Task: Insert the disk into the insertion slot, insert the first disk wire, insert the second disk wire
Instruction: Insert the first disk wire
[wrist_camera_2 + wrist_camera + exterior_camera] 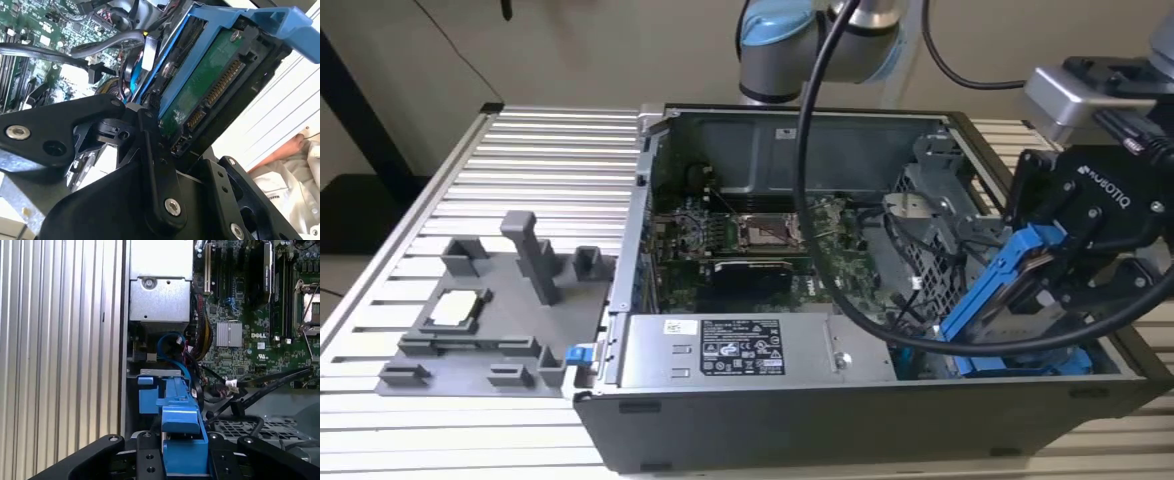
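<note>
Over the exterior view's right end of the open computer case (pixel 854 420), the end effector (pixel 1067 268) is clamped on the disk (pixel 998 292), its black fingers (pixel 150 456) pressing the blue carrier frame from both sides. The disk hangs tilted, its upper end at the end effector and its lower end dipping into the case just beside the grey perforated drive cage (pixel 927 262), where the insertion slot lies; it is not seated in the cage. In the second wrist view the disk (pixel 215 82) shows its green circuit board and a row of connector pins, with the end effector (pixel 187 127) gripping the frame around them. In the first wrist view the blue frame (pixel 181 432) rises between the fingers, with blue and black wires (pixel 172 347) bunched just beyond it. Farther along the case sit the motherboard (pixel 767 235) and the silver box (pixel 727 352) with its black-and-white label. The case stands on a ribbed metal table (pixel 520 140), next to a grey fixture tray (pixel 487 320).
</note>
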`<state>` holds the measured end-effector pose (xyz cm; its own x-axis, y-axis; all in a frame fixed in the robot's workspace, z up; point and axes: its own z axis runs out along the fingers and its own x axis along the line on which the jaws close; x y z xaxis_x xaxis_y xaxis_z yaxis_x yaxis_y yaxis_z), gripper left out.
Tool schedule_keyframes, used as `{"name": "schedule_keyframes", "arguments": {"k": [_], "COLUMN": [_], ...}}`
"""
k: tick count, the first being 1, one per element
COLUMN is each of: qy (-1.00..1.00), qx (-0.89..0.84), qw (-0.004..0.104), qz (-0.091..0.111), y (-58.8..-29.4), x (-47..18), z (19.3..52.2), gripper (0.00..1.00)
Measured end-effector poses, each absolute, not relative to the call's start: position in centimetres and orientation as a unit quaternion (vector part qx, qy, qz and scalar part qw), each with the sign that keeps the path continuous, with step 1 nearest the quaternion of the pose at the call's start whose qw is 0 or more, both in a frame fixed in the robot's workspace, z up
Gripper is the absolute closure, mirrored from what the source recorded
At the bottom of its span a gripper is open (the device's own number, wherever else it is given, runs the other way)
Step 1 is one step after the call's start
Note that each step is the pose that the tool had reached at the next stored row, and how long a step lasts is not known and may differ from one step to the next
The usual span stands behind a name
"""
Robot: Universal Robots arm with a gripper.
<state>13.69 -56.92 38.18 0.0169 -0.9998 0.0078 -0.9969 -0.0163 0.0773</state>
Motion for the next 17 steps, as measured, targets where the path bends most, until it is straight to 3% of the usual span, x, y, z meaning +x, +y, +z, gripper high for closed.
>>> {"name": "schedule_keyframes", "arguments": {"k": [17], "qy": [-0.701], "qx": [0.712], "qw": [0.031], "qz": [-0.025], "y": [-56.9], "x": [13.7], "z": [36.8], "gripper": [0.66]}}
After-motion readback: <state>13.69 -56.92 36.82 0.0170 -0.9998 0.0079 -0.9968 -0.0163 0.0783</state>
